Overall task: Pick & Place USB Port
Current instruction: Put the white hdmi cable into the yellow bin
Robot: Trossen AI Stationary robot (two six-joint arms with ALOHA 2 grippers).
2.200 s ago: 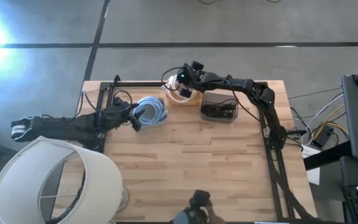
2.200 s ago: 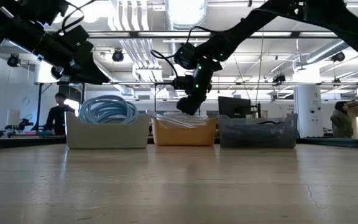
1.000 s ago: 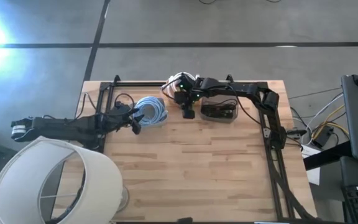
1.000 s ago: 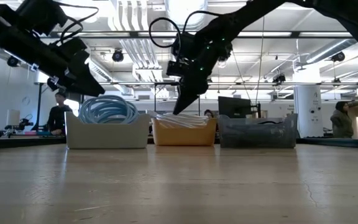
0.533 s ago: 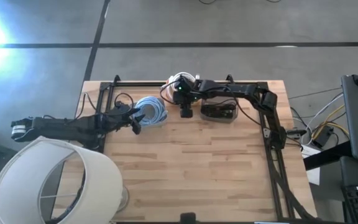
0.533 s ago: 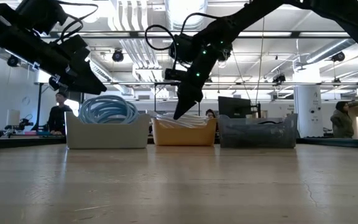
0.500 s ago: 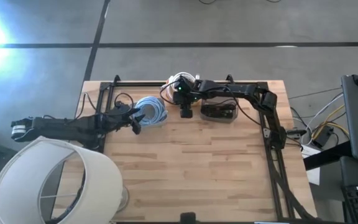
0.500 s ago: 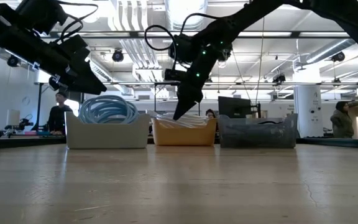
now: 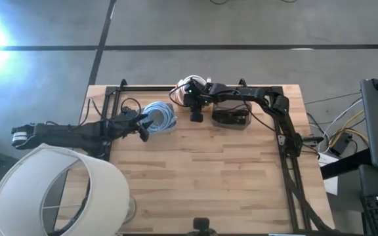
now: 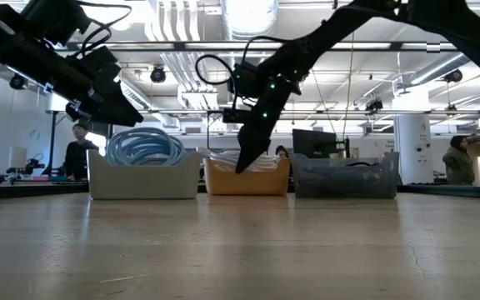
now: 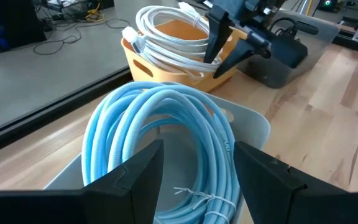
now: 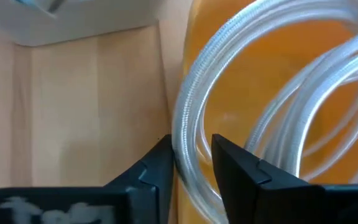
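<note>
An orange bin (image 10: 248, 179) holds a coiled white cable (image 11: 173, 28). My right gripper (image 12: 191, 165) points down at the bin's near rim (image 12: 178, 199) and is closing on one strand of that coil; it also shows in the high view (image 9: 195, 115) and the low view (image 10: 244, 165). Left of it, a white bin (image 10: 144, 179) holds a light-blue cable coil (image 11: 160, 130). My left gripper (image 11: 197, 180) hangs open above that blue coil, touching nothing. No USB port shows by itself. My right gripper has one strand of the white cable (image 12: 188, 124) between its two fingers, at the near rim of the orange bin. The fingers (image 12: 160, 168) come from above, pointing down, and lie across the strand. The strand lies by the left finger, with a gap before the right one. The coil rests in the bin.
A grey bin (image 9: 231, 117) with black cables stands right of the orange one; all three bins line the table's far side. A white lampshade (image 9: 58, 190) overlaps the table's near left corner. Bare wood (image 9: 202, 177) spreads toward the near edge. People stand in the room behind (image 10: 77, 150).
My right gripper has come down from above the orange bin until its fingertips reach the white coil at the bin's near rim. The cable and the bins have stayed where they were.
</note>
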